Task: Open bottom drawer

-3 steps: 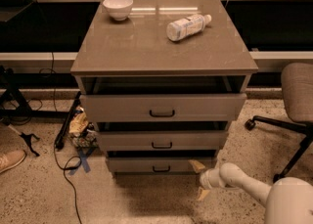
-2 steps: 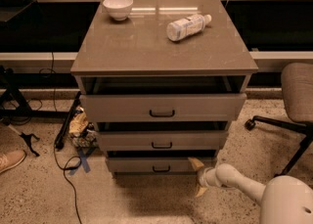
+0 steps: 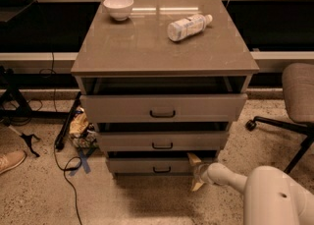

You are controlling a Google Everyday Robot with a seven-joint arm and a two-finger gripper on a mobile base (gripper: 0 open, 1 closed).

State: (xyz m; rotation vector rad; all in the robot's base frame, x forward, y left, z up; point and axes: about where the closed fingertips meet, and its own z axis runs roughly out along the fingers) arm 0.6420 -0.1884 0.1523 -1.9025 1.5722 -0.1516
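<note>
The bottom drawer [image 3: 147,165] is the lowest of three grey-brown drawers in the cabinet, with a small black bar handle [image 3: 162,170] at its centre. It stands slightly out, with a dark gap above its front. My gripper [image 3: 196,172] is low at the right end of the bottom drawer's front, on a white arm coming in from the lower right. It is open, with one yellowish finger [image 3: 194,159] up by the drawer's top right corner and the other near the floor. It holds nothing and is to the right of the handle.
The middle drawer [image 3: 162,140] and top drawer [image 3: 162,107] also stand partly out. A white bowl [image 3: 118,7] and a lying bottle [image 3: 189,26] are on the cabinet top. An office chair [image 3: 294,106] is at the right. Cables and clutter [image 3: 81,130] lie left on the floor.
My gripper has moved a little left and in, closer to the right end of the bottom drawer. The drawers have not visibly moved.
</note>
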